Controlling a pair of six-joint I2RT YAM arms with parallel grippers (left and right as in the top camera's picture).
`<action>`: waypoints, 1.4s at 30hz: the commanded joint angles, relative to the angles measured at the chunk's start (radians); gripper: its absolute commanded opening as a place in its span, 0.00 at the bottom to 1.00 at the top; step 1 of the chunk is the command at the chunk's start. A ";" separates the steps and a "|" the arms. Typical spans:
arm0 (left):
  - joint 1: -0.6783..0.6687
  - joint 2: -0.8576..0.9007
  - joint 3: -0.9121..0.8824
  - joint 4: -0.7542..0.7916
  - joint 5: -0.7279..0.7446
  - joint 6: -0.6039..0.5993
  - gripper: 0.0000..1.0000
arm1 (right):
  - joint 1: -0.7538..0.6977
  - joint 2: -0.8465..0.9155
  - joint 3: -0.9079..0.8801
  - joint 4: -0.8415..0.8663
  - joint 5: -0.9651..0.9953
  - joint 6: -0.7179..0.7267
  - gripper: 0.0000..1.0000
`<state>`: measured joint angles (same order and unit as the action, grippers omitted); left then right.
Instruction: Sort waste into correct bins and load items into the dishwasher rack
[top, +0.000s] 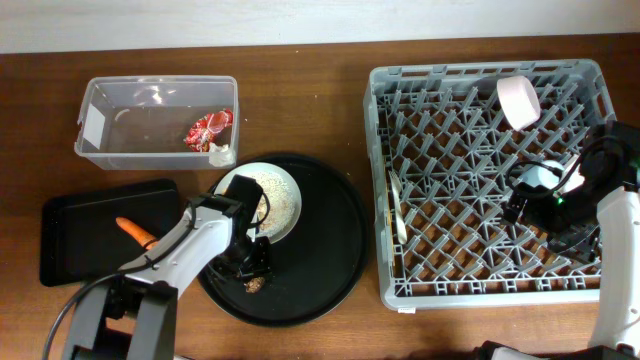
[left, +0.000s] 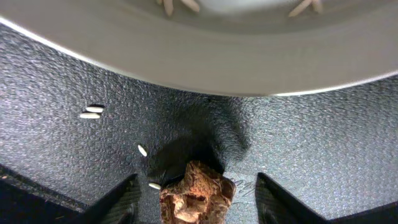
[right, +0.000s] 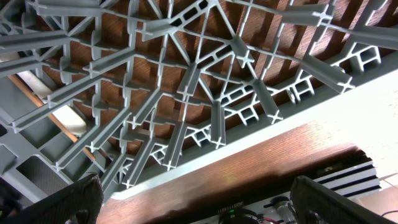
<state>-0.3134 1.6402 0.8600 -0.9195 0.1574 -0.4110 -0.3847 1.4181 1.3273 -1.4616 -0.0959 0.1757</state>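
Note:
My left gripper (top: 250, 265) is open low over the round black tray, its fingers (left: 198, 185) on either side of the small brown bit (left: 198, 198), which lies on the tray (top: 253, 285). The white plate (top: 275, 195) with beige scraps sits just beyond it, and its rim (left: 205, 68) fills the top of the left wrist view. The red-and-white wrapper (top: 208, 130) lies in the clear tub (top: 100, 150). The carrot piece (top: 135, 230) lies in the shallow black tray (top: 70, 250). My right gripper (top: 535, 205) is open and empty (right: 199, 205) over the grey rack (top: 390, 270), which holds the pink bowl (top: 518, 100).
The large round black tray (top: 335, 250) sits between the bins and the rack. A few loose pale grains (left: 91, 112) lie on it. A pale slim item (top: 398, 208) stands among the rack pegs. The rack's lattice (right: 186, 81) and the table edge (right: 249, 165) show under my right gripper.

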 joint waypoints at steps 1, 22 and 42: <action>-0.013 0.032 -0.009 -0.008 0.003 -0.003 0.50 | -0.002 -0.011 0.000 -0.003 -0.002 -0.007 0.99; 0.573 -0.157 0.257 -0.050 -0.158 0.023 0.00 | -0.002 -0.011 0.000 -0.003 -0.002 -0.007 0.99; 0.783 -0.043 0.254 0.039 -0.228 0.023 0.48 | -0.002 -0.011 0.000 -0.003 -0.002 -0.007 0.99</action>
<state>0.4664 1.5898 1.1049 -0.8814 -0.0608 -0.3927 -0.3847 1.4181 1.3273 -1.4643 -0.0959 0.1761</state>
